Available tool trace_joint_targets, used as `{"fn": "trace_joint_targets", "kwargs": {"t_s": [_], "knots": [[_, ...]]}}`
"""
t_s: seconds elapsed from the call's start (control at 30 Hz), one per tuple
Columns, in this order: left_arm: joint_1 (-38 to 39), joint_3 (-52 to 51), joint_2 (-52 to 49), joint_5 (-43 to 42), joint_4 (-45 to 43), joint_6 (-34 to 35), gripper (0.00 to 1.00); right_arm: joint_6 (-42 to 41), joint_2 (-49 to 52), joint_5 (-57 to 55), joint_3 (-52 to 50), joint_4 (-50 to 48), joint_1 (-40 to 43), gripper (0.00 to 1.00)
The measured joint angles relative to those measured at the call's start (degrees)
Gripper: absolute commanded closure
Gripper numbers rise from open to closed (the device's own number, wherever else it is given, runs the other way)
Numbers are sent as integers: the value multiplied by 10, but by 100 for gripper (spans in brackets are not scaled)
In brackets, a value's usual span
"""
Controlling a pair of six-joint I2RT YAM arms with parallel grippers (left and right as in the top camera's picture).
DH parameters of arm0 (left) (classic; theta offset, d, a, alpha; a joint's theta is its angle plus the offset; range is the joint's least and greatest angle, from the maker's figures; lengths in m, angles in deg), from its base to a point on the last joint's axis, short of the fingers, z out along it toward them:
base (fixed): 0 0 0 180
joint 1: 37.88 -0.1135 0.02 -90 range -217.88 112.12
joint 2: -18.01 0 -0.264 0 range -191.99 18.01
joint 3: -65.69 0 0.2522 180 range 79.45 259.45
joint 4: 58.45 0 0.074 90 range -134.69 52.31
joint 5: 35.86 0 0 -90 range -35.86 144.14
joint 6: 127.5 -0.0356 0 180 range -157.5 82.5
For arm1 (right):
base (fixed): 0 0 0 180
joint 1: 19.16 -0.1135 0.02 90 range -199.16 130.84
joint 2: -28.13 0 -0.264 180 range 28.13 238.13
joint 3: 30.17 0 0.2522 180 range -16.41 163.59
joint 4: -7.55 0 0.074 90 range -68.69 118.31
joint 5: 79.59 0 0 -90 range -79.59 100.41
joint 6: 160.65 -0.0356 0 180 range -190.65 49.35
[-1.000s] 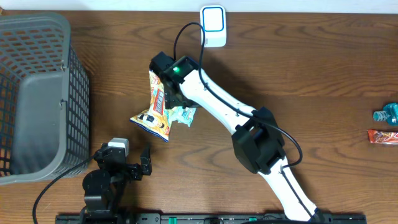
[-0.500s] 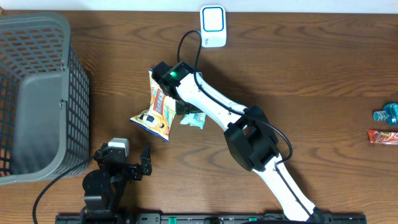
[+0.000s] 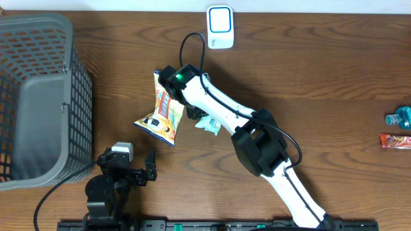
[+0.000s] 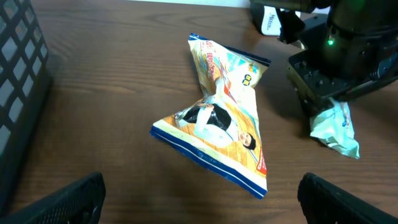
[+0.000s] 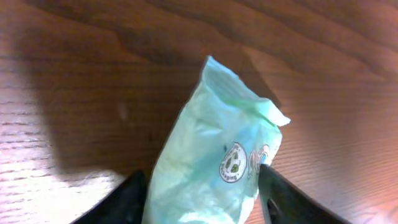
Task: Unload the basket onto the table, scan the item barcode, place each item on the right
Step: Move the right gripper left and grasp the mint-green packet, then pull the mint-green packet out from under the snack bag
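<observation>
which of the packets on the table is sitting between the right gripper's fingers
The small pale green packet, flanked by the right gripper. The larger yellow-orange snack bag lies beside it; the red bar lies far off.

I'm seeing my right arm (image 3: 218,110) in white links with chunky black joint housings, a green light (image 3: 180,76) near the wrist and a thin black cable (image 3: 182,43) looping off it. The left arm (image 3: 106,187) is mostly black, and the left gripper (image 4: 199,196) has blunt black fingers (image 4: 68,199).
</observation>
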Motion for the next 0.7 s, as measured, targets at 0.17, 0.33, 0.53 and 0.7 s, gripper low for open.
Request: {"fn": "trace_joint_targets", "kwargs": {"t_s": [0.17, 0.33, 0.53, 0.7], "knots": [[0, 0, 0, 0, 0, 0, 1, -7, -1, -22, -33, -11, -2, 99], [0, 0, 0, 0, 0, 0, 1, -16, -5, -35, -45, -8, -5, 99], [0, 0, 0, 0, 0, 0, 1, -6, -5, 6, -21, 28, 0, 99], [0, 0, 0, 0, 0, 0, 2, 109, -14, 152, 41, 52, 24, 99]]}}
